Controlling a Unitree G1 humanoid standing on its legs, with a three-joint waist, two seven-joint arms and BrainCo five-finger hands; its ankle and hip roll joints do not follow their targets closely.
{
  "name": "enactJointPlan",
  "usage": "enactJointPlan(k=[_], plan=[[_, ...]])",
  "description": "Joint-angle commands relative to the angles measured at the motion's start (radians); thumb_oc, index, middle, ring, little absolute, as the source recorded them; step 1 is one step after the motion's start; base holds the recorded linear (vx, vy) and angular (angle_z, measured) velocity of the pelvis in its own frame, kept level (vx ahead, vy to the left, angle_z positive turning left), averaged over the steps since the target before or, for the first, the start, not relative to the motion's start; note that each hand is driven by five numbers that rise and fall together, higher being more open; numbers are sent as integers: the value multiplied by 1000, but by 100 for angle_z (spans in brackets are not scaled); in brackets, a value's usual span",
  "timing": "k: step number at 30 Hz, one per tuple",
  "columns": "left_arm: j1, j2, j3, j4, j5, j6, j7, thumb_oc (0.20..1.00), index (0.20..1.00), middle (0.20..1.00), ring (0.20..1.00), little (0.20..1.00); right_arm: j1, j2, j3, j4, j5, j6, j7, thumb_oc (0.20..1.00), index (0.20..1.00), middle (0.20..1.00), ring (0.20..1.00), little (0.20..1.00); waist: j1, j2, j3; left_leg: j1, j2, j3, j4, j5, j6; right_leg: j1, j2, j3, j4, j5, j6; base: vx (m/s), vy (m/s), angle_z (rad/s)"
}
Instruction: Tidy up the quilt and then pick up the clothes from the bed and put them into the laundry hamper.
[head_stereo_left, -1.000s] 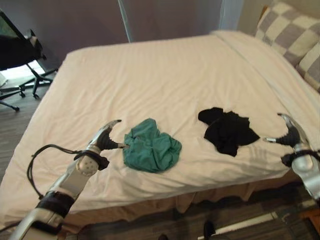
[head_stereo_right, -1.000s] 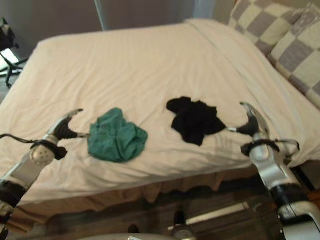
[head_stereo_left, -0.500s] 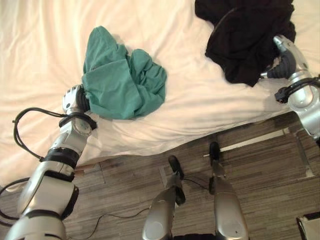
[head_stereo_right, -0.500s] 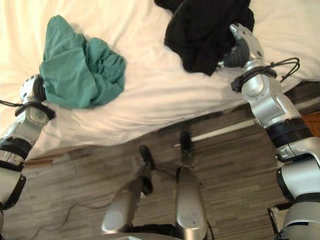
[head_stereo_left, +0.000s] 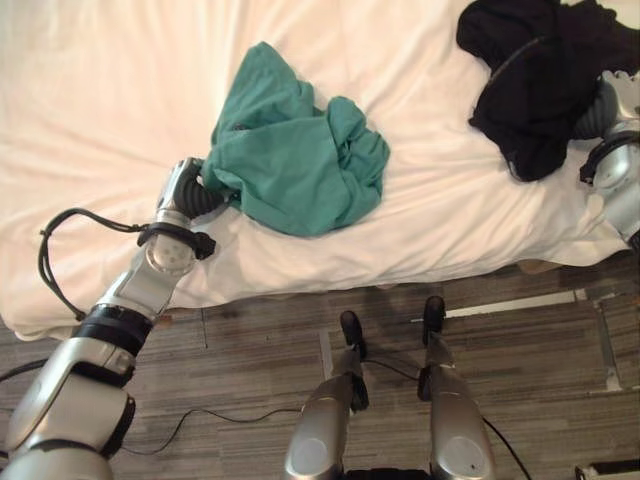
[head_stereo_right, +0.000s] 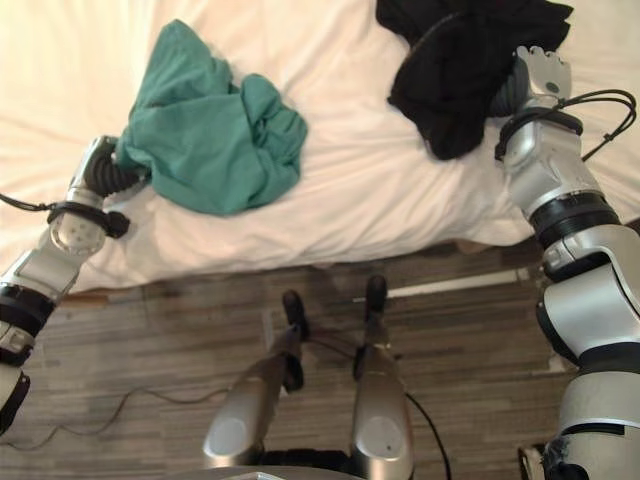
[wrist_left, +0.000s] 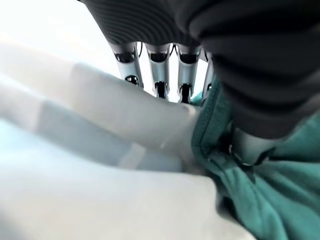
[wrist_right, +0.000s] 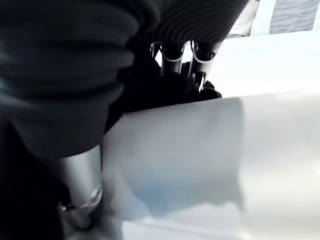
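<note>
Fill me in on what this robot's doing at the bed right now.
It is at the bed's edge, working on two garments lying on the white quilt. Its left hand is tucked against the edge of the crumpled green garment, while its right hand reaches into the black garment. Both pieces lie on the quilt; whether either hand has a grip cannot be seen.

A bedroom: a wide bed (head_stereo_left: 120, 110) under a smooth cream-white quilt, loose clothes lying on it, grey wood-plank floor (head_stereo_left: 250, 380) alongside.
</note>
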Motion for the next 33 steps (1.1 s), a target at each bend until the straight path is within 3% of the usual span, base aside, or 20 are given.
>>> enactJointPlan(k=[1,8,12,18,24,33], plan=[[142,-30,-74,-126,-53,-92,-115,200,200,200,200,200,-63,-25,2,12,55,-44,30,200,200,200,200,200,75,-16,-12,20,-20,-20,64,-119,-52,49,14,-22,131,-199,17,21,-7,6],[268,-6,31,-272,-62,-109,-162,200,200,200,200,200,209,-10,-175,-35,158,-140,39,200,200,200,200,200,77,-39,-107,126,12,-16,12,-123,-60,144,4,-26,87,-180,29,96,21,13],[326,-38,72,-302,-47,-95,-179,200,200,200,200,200,396,20,-293,-140,198,-163,51,200,200,200,200,200,61,-64,-162,173,27,-7,2,-131,-61,197,0,-24,61,-169,37,144,25,9],[447,-165,134,-308,37,-57,-130,200,200,200,200,200,737,162,-474,-436,331,-177,65,200,200,200,200,200,15,-115,-280,258,50,8,-4,-149,-60,297,1,-3,0,-142,50,204,13,-3],[525,-243,228,-303,103,-130,-26,200,200,200,200,200,962,295,-568,-585,356,-239,103,200,200,200,200,200,-13,-142,-350,322,52,26,-4,-178,-50,347,5,26,-9,-149,54,128,17,-4],[542,-271,351,-383,83,-215,13,200,200,200,200,200,1044,399,-600,-670,392,-296,144,200,200,200,200,200,-27,-157,-390,361,54,31,-4,-195,-45,379,1,33,-9,-157,58,32,8,-7]])
